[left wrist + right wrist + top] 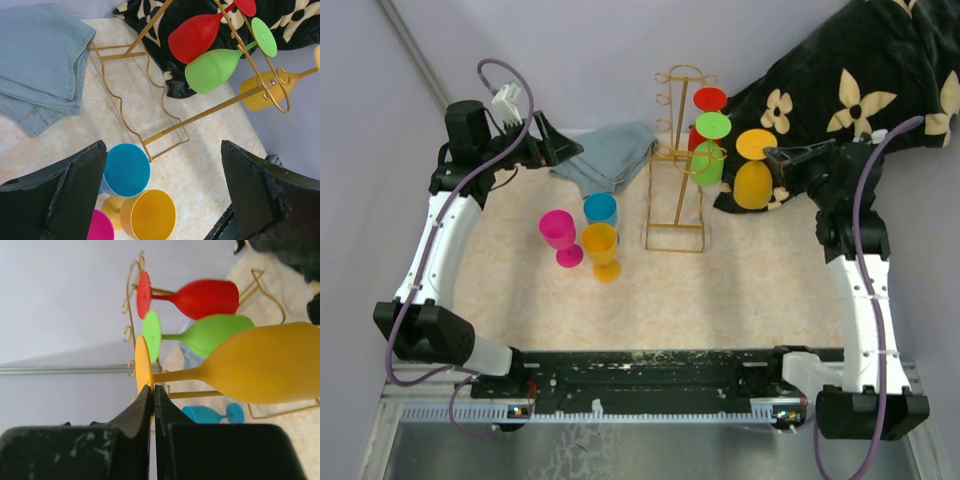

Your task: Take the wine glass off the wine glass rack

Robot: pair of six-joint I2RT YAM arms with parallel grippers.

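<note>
The wine glass (753, 183) is opaque yellow-orange, with a flat round foot, a thin stem and a rounded bowl. It hangs upside down just right of the gold wire rack (677, 150). The right gripper (152, 405) pinches the edge of its foot. The left gripper (162, 147) is spread wide above the counter (740, 290), holding nothing.

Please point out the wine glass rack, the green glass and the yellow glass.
wine glass rack (225, 106): left wrist view, its long gold bar.
green glass (215, 70): left wrist view, bowl.
yellow glass (270, 365): right wrist view, bowl.
</note>
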